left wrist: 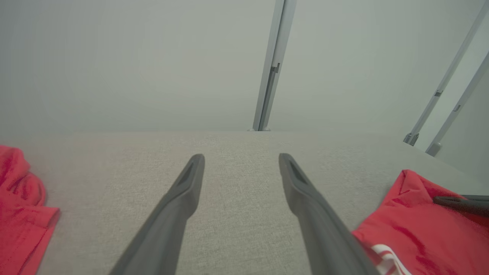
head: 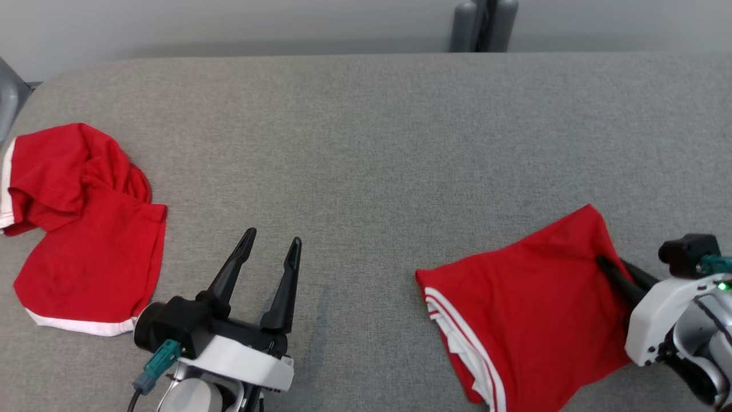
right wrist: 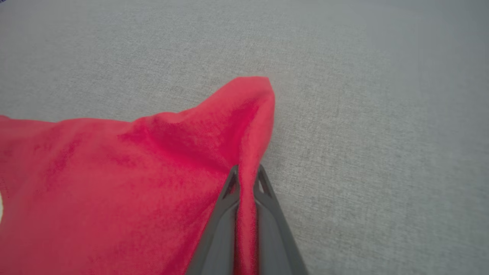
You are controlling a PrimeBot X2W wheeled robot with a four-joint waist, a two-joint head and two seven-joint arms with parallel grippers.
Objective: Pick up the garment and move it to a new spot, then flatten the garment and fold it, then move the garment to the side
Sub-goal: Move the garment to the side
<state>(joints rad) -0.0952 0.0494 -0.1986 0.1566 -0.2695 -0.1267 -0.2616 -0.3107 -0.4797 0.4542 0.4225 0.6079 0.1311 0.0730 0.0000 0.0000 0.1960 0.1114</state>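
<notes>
Right gripper (right wrist: 247,172) is clamped on a pinch of the folded red garment (head: 532,297), both fingers pressed together with a ridge of cloth between them at the garment's far right edge. The garment lies on the near right part of the grey table (head: 366,143), mostly flat, with its white stripes (head: 457,320) on the side towards the table's middle. My left gripper (head: 273,237) hangs over the near left-centre of the table with its fingers apart and nothing in them. A second red garment (head: 86,229) sits crumpled at the table's left end, well apart from both grippers.

I judge the cloth light, soft and limp. The fabric rises in a peak around the pinch instead of holding its shape, so a lift from this one edge would probably let the layers sag and the fold open. I cannot tell from the wrist view whether the fingers have all the layers or just the top one. For shifting it aside I would slide it low along the table, or bring the left gripper to the striped edge and carry it by two points.
</notes>
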